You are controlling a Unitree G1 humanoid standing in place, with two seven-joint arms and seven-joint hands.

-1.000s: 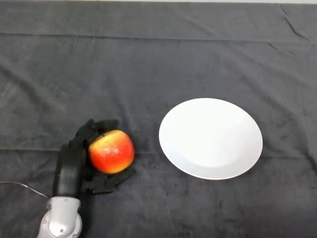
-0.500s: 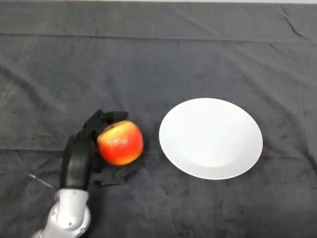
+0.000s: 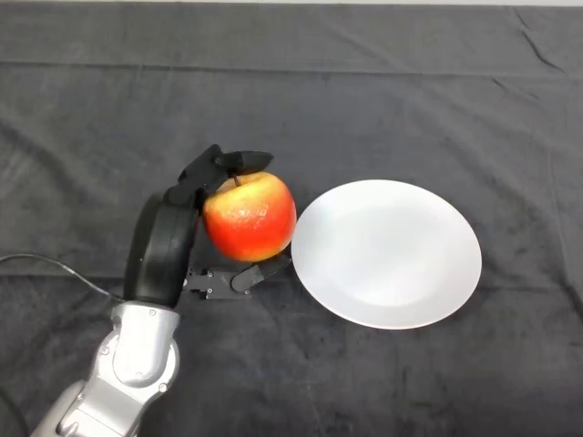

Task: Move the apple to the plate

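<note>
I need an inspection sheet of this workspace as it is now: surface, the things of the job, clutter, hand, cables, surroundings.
Surface: dark cloth, wrinkled, covering the table.
Job's things: apple, red and yellow, held at the left rim of the plate; white plate, nothing lying on it.
Clutter: nothing seen.
Hand: left hand, black, fingers and thumb curled round the apple.
Cables: not reported.
Surroundings: a pale strip along the top edge; nothing else seen.
</note>
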